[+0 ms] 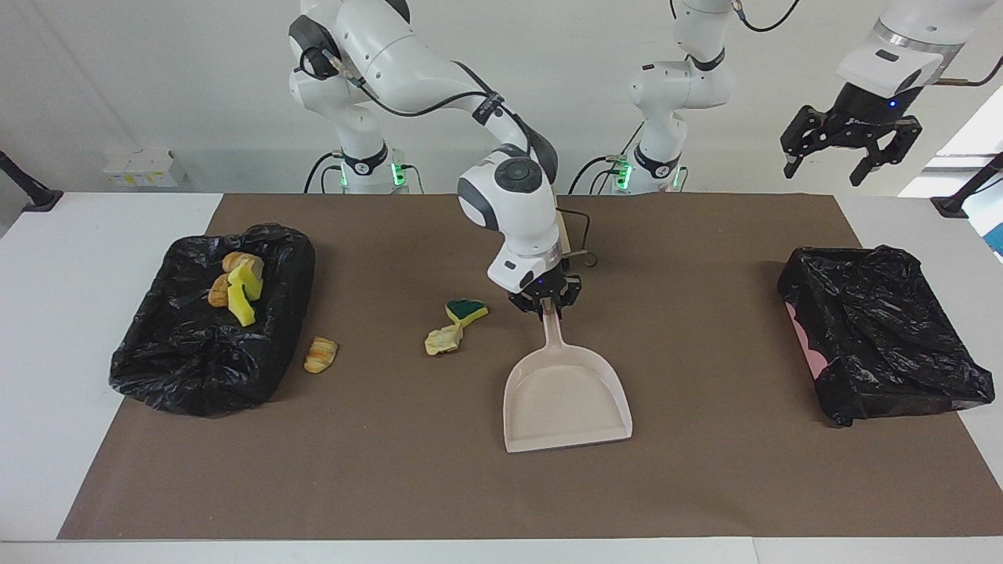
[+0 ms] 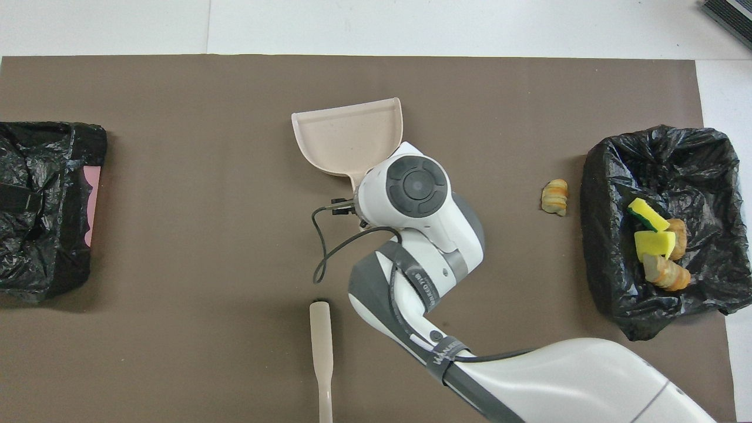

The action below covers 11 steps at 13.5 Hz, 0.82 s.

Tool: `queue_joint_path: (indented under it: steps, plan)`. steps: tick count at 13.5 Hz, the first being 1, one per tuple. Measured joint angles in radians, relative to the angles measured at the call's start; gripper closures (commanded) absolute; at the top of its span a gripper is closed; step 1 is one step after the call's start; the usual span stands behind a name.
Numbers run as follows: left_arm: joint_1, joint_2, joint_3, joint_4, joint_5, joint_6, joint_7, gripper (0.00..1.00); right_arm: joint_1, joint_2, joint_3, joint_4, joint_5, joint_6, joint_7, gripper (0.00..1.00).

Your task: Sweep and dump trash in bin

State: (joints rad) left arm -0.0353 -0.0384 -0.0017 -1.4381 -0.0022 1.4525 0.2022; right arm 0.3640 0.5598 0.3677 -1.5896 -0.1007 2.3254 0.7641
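Observation:
My right gripper [image 1: 546,304] is down at the table's middle, shut on the handle of the beige dustpan [image 1: 568,399], which it holds just above the table with its mouth away from the robots. The dustpan also shows in the overhead view [image 2: 349,138]. A green-and-yellow sponge [image 1: 466,311] and a pale paper wad [image 1: 443,340] lie beside the handle, toward the right arm's end. A golden pastry lump [image 1: 320,354] [image 2: 554,197] lies beside the black-bagged bin [image 1: 157,368] [image 2: 611,176]. Yellow sponge chunks and pastry lumps [image 1: 239,286] [image 2: 655,241] lie in that bin. My left gripper [image 1: 850,157] waits open, high over the left arm's end.
A second black-bagged bin [image 1: 878,337] [image 2: 41,205] stands at the left arm's end. The beige brush [image 2: 321,352] lies near the robots' edge of the brown mat [image 1: 705,486]. A black cable [image 2: 320,247] hangs from the right wrist.

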Motion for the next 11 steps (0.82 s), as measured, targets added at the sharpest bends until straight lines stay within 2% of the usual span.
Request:
queue_joint_path:
  steps: [1, 6, 11]
  plan:
    - [0.001, 0.0, 0.0, 0.0, 0.0, 0.0, 0.0, 0.0, 0.011, 0.01, -0.001, 0.013, 0.0, 0.0, 0.034, 0.01]
    - [0.001, 0.0, -0.005, 0.0, 0.0, -0.017, 0.0, 0.0, 0.002, 0.009, -0.003, 0.022, -0.013, -0.029, 0.067, 0.0]
    - [0.001, -0.005, -0.013, -0.004, 0.0, -0.021, -0.012, 0.0, -0.008, -0.06, 0.014, 0.019, -0.016, -0.246, 0.049, 0.0]
